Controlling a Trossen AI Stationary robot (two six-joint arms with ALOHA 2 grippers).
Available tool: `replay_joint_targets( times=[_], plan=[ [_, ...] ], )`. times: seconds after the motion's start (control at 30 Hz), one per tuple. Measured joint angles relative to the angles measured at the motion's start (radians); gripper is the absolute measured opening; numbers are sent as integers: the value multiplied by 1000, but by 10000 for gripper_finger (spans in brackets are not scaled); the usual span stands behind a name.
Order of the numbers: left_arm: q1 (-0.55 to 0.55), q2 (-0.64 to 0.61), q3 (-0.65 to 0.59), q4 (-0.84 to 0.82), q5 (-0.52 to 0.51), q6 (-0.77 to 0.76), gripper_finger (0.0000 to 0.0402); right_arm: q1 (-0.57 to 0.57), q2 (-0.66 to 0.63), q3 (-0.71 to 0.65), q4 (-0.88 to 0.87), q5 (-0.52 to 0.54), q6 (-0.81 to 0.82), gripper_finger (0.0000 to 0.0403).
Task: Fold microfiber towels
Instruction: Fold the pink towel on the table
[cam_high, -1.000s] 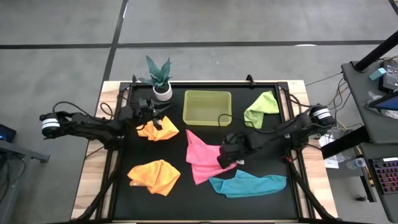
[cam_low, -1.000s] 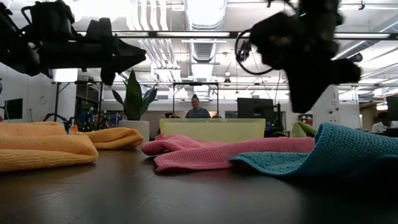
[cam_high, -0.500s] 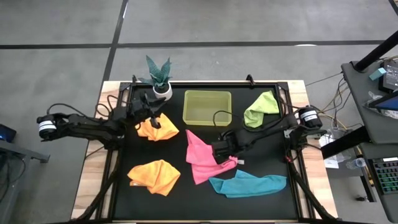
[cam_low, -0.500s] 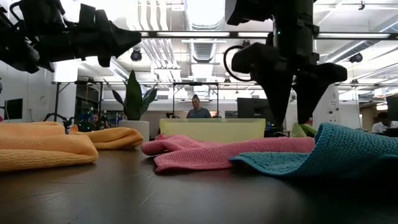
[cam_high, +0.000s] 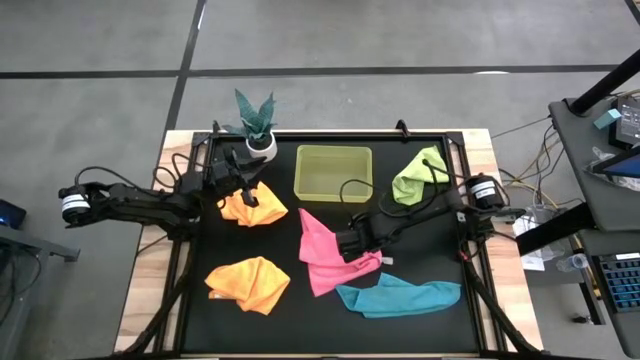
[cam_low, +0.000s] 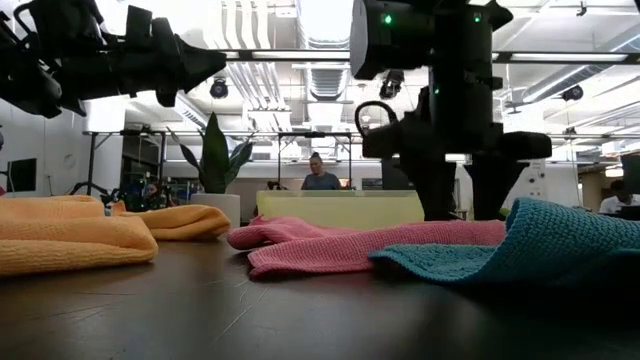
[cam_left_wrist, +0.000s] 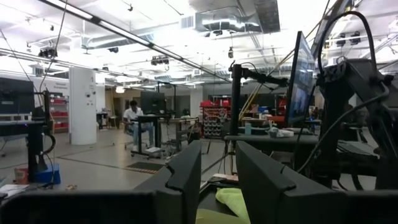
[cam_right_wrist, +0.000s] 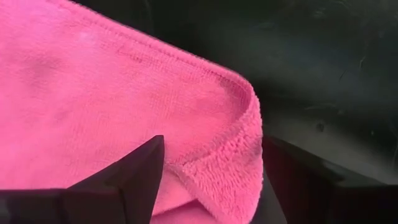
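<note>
The right arm reaches leftward across the black table (cam_high: 420, 330), its wrist bent down so the right gripper (cam_high: 345, 245) sits at the right edge of the pink towel (cam_high: 322, 252). In the right wrist view its two dark fingers (cam_right_wrist: 134, 174) stand apart, straddling a rolled corner of the pink cloth without clamping it. In the low view the fingers drop straight down behind the pink and teal folds.

The left arm stretches in from the left edge, holding the left gripper (cam_high: 232, 172) level above the table by the far orange towel (cam_high: 253, 207). Its fingers (cam_left_wrist: 186, 174) are slightly parted with nothing between them.

Around the pink towel lie the teal towel (cam_high: 400, 296), touching its near right corner, the near orange towel (cam_high: 250, 282) at near left, and the lime green towel (cam_high: 420, 175) at far right. A translucent yellow-green bin (cam_high: 333, 172) sits at the far middle, just beyond the pink towel's far tip, with a small potted plant (cam_high: 257, 122) to its left.

The towels are soft, nubby and crumpled in loose heaps; the pink one has a stitched hem.
</note>
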Motion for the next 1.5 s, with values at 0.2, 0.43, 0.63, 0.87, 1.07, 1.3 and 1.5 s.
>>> replay_joint_targets(
  times=[0.2, 0.43, 0.63, 0.87, 1.07, 1.3, 1.5],
  plan=[
    [0, 0, 0, 0, 0, 0, 86, 0, -1, 0, -4, 4, 5, 202],
    [0, 0, 2, 0, 0, 0, 86, 0, -2, 0, -4, 3, -6, 94],
    [0, 0, 2, 0, -2, 0, 86, 0, -16, 19, -44, 1, -63, 38],
    [0, 1, 4, 0, -2, 0, 86, 13, -39, 83, -113, 52, -297, 9],
    [0, 1, 8, 2, -2, 0, 86, 57, -103, 97, -115, 153, -486, 9],
    [0, 4, 27, 3, 111, 5, 87, 156, -194, 94, -110, 366, -659, 9],
    [-17, 24, 54, 2, 272, -3, 134, 221, -258, 78, -105, 548, -731, 9]
  ],
)
